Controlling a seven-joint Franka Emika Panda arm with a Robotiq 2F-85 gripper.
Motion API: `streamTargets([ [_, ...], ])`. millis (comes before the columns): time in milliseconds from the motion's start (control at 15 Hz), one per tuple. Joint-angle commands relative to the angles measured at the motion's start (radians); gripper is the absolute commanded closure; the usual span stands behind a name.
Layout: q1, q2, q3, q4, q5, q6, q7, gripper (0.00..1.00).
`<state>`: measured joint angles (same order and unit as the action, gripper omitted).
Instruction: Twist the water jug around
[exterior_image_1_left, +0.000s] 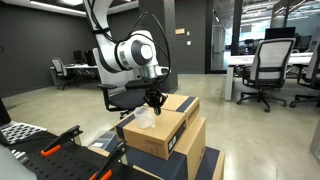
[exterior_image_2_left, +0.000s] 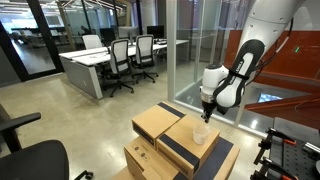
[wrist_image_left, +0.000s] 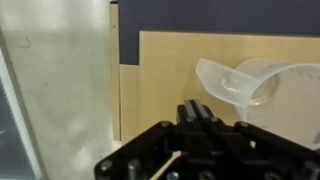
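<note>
Listing the water jug (wrist_image_left: 255, 82): we find it atop the cardboard box (exterior_image_1_left: 163, 133), cut off by the wrist view's edge and faint in both exterior views. The gripper (wrist_image_left: 199, 113) hangs over the same box, beside the jug, jaws pressed together and empty; whether it touches the jug we cannot tell.

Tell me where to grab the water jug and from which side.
Take the water jug by its rim wall, coming down from above: it stands upright on the cardboard box, mouth open upward, so one finger probably fits inside, one outside.
</note>
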<state>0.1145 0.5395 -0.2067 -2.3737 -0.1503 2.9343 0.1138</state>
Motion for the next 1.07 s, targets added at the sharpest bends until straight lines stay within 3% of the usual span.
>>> streamTargets([
  [0,0.014,0.022,-0.01,0.014,0.009,0.021,0.028,0.93],
  [1000,-0.001,0.022,0.023,-0.019,0.074,0.035,0.07,0.93],
])
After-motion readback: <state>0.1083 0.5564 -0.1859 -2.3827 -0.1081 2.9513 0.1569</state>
